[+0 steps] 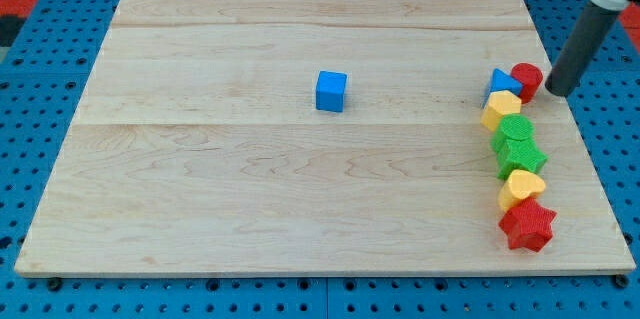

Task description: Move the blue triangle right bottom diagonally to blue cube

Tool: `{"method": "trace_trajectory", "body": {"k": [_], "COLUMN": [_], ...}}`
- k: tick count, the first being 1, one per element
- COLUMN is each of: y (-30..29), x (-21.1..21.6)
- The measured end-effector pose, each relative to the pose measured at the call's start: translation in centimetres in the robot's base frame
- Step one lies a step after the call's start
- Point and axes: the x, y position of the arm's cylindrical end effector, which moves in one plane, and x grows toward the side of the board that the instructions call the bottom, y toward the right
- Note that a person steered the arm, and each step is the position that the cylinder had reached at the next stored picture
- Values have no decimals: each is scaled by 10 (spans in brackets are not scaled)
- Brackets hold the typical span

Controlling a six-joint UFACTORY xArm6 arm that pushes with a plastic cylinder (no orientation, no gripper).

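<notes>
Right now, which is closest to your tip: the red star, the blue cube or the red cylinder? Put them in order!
My tip is at the view's right edge of the board.
1. Red cylinder: right beside the tip, on its left.
2. Red star: farther off, toward the view's bottom, at the end of the block row.
3. Blue cube: farthest, alone near the board's middle.

— From where did the single camera look?

— From above and in front, tilted down at the wooden board, whose far edge ran narrower along the view's top. It stood far enough back to take in nearly the whole board and the blue pegboard around it.

— Was anything cut off?

— The rod entered at the view's top right corner; my tip showed, though its upper mount probably lay outside the frame.
</notes>
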Motion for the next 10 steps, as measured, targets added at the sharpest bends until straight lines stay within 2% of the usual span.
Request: {"method": "trace_trajectory", "body": {"k": [1,3,4,5,6,8,9,10], "y": [-42,-134,-136,-111,-125,-214,-231,-197], "x": [-2,-45,-27,-1,8,-28,-13,11]}}
